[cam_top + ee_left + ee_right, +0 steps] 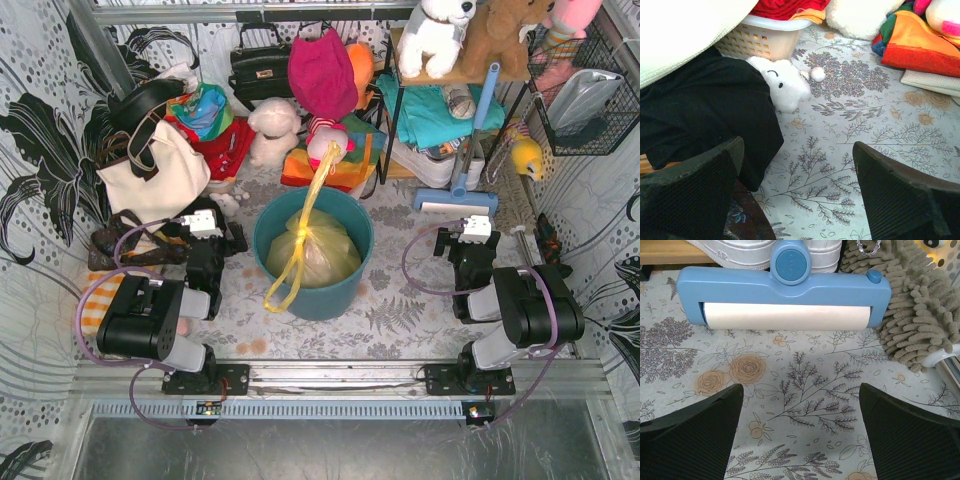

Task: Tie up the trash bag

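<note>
The yellow-green trash bag (318, 252) sits inside the round teal bin (335, 296) in the middle of the top view. Its top is drawn into two long twisted strips: one runs up and back (316, 180), the other hangs over the bin's front rim (283, 282). My left gripper (205, 228) is open and empty, low over the floral cloth left of the bin. My right gripper (474, 234) is open and empty right of the bin. Neither wrist view shows the bag. The left fingers (690, 190) and right fingers (695, 440) stand wide apart.
A black cloth (705, 115), a white plush toy (782, 87) and a cream basket (760, 42) lie before the left gripper. A blue lint roller (785, 295) and a grey chenille mop head (920, 315) lie before the right gripper. Bags, plush toys and a shelf crowd the back.
</note>
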Robot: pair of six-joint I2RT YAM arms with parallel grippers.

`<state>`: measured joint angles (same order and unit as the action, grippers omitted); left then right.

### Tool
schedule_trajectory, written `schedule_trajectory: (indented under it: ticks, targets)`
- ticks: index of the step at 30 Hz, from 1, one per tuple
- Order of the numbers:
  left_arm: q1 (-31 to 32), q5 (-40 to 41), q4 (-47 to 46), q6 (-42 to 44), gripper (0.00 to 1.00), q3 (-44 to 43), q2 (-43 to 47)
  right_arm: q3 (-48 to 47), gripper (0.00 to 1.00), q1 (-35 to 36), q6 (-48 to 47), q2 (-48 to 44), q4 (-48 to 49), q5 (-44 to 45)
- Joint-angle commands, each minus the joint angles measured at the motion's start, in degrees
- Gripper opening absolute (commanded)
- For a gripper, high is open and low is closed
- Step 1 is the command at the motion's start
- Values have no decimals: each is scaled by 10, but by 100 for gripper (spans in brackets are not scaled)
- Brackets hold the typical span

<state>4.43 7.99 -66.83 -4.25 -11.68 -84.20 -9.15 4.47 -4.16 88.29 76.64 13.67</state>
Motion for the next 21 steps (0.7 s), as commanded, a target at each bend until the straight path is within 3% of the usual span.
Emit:
schedule_trajectory:
  ticks: [1, 21]
  targets:
    - [0, 11, -32, -3, 98, -4, -1, -8, 97, -4, 0, 3, 17, -2]
    - [-2, 7, -29, -4, 98, -4, -1, -7, 97, -4, -1, 3, 18, -2]
